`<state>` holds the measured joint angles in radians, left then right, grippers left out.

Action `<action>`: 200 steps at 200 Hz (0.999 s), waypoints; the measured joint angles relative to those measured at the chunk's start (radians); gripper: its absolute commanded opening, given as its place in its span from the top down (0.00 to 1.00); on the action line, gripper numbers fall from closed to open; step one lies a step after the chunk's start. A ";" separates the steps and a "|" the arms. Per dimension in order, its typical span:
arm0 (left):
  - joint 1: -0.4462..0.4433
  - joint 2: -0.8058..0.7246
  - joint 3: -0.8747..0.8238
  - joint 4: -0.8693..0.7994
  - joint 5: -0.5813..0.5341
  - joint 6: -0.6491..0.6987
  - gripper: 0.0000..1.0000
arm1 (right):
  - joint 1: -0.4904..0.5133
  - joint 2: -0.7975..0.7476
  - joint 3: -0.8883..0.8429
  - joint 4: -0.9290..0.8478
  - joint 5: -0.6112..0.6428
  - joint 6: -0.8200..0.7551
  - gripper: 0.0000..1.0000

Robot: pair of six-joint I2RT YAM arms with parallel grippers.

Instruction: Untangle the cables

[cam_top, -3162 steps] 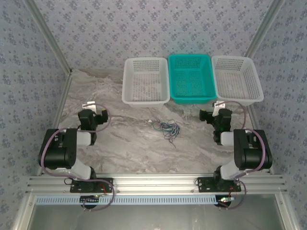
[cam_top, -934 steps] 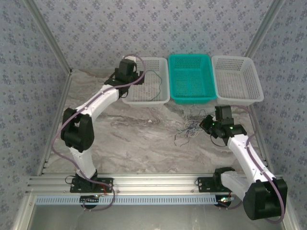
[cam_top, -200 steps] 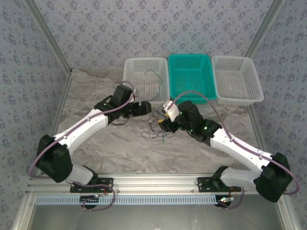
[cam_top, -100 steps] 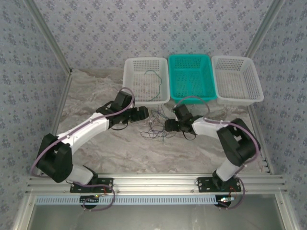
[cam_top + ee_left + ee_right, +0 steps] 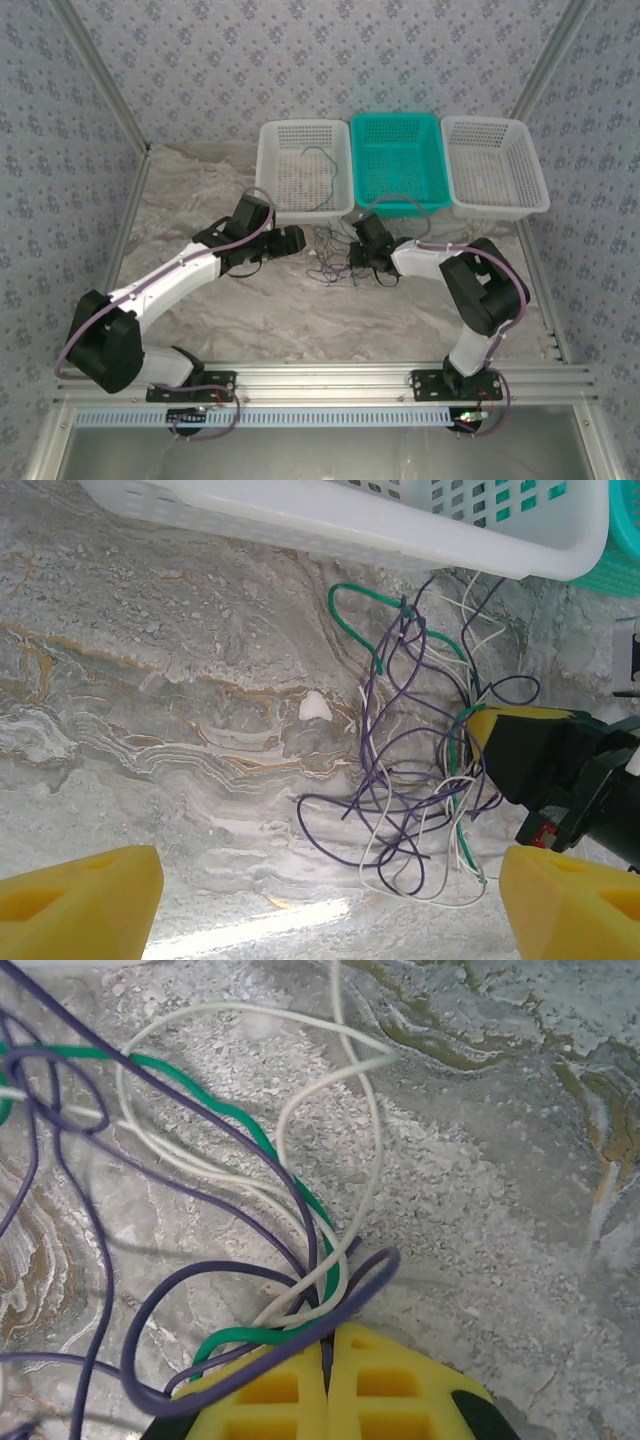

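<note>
While the left white perforated plastic basket [image 5: 268, 175] holds one dark green wire [image 5: 328, 178], the tangled thin green, purple and whitish cables [image 5: 410, 780] lie on the marbled table [image 5: 150, 680] beside it, right gripper [image 5: 327, 1355] clamped on several strands, left gripper [image 5: 320, 905] wide open, empty.

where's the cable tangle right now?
Top view, table centre: the tangled cables lie just in front of the left white basket, between the open left gripper and the right gripper, which is shut on some strands.
</note>
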<state>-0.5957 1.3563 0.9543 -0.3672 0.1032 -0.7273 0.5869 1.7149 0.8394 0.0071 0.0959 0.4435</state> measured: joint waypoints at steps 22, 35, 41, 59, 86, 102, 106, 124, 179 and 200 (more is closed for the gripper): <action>0.000 0.000 0.000 0.000 0.000 -0.001 0.12 | 0.000 -0.093 -0.096 0.022 -0.049 -0.028 1.00; 0.000 0.000 0.000 0.002 0.000 -0.009 0.11 | 0.000 -0.179 -0.158 0.031 -0.077 -0.058 1.00; 0.000 0.000 0.000 0.004 0.000 -0.018 0.11 | -0.002 -0.220 -0.180 0.035 -0.087 -0.074 1.00; 0.000 0.002 0.000 0.010 0.005 -0.043 0.11 | -0.002 -0.328 -0.229 0.058 -0.108 -0.121 0.95; 0.000 0.027 0.003 0.032 0.016 -0.068 0.11 | -0.003 -0.364 -0.231 0.066 -0.109 -0.164 0.66; 0.000 0.050 0.011 0.034 0.019 -0.071 0.12 | -0.005 -0.336 -0.229 0.060 -0.111 -0.174 0.51; 0.000 0.054 0.013 0.034 0.020 -0.071 0.11 | -0.006 -0.327 -0.228 0.056 -0.111 -0.176 0.51; 0.000 0.061 0.018 0.034 0.020 -0.071 0.11 | -0.007 -0.297 -0.220 0.031 -0.111 -0.165 0.48; 0.000 0.060 0.018 0.034 0.020 -0.067 0.11 | -0.004 -0.121 -0.097 0.013 -0.069 -0.080 0.43; 0.000 0.060 0.018 0.034 0.020 -0.059 0.11 | 0.008 -0.038 -0.044 0.002 -0.023 -0.070 0.51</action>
<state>-0.5957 1.4158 0.9718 -0.3336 0.1230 -0.7864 0.5945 1.6772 0.7956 0.0090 0.0727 0.3733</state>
